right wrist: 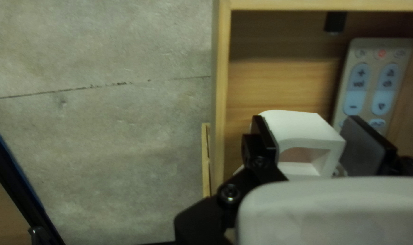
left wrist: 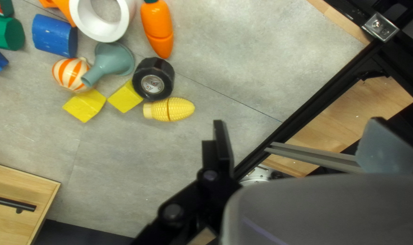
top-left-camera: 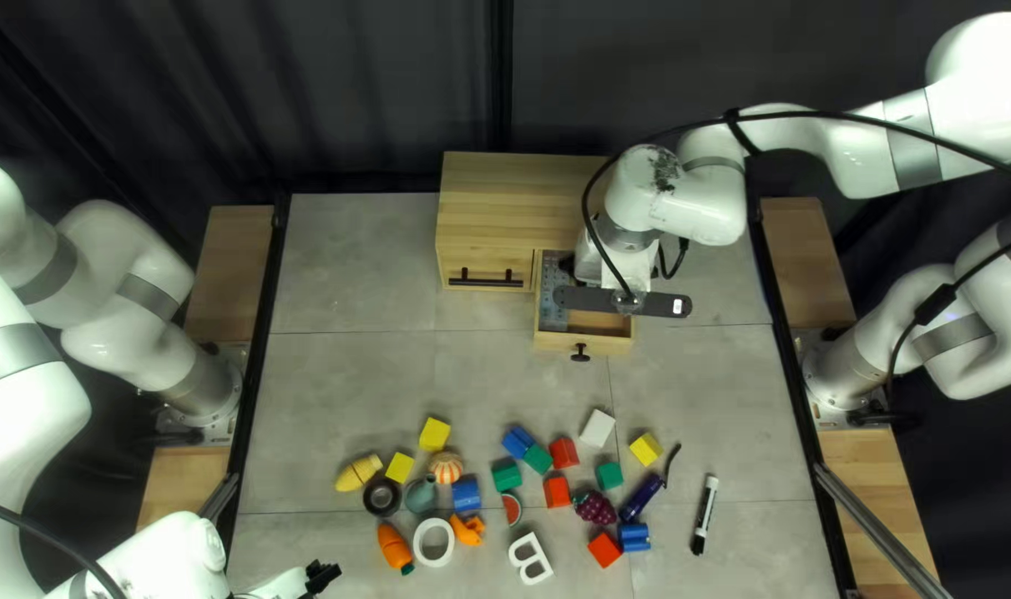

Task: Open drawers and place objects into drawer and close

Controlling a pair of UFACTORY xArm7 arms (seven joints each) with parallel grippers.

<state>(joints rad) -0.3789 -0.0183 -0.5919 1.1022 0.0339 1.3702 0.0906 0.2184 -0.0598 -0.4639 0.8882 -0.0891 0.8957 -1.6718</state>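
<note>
See 2 drawers in 1 cabinet [top-left-camera: 506, 189], nr far edge of worktop [top-left-camera: 350, 388]: right-hand drawer [top-left-camera: 613, 345] pulled out, left-hand drawer [top-left-camera: 455, 264] shut. Note R end effector [top-left-camera: 628, 266] down at pulled-out drawer, grasping 1 white arched piece [right wrist: 301, 127] btwn fingers, pc inside drawer outline in R wrist view; can't tell if touching drawer floor. Find 1 remote [right wrist: 374, 77] in same drawer, just beside pc, partly behind a finger. See L end effector [top-left-camera: 325, 576] released, fingers wide apart, nr corn [left wrist: 169, 110].

Count 3 yellow blks [top-left-camera: 645, 448], 3 red blks [top-left-camera: 563, 452], 3 blue blks [top-left-camera: 634, 537], 3 green blks [top-left-camera: 609, 475], 1 white blk [top-left-camera: 598, 428]. Add 1 ea.: tape roll [left wrist: 153, 79], white ring [top-left-camera: 418, 541], funnel [left wrist: 118, 59], striped ball [left wrist: 69, 72], carrot [left wrist: 157, 27], orange toy [top-left-camera: 468, 532], watermelon pc [top-left-camera: 512, 509], grapes [top-left-camera: 597, 509], purple toy [top-left-camera: 639, 498], marker [top-left-camera: 705, 514], white letter [top-left-camera: 520, 551].

See R arm [top-left-camera: 805, 150] & loose cable [top-left-camera: 584, 211] in front of cabinet, blocking part of pulled-out drawer in top left view.
</note>
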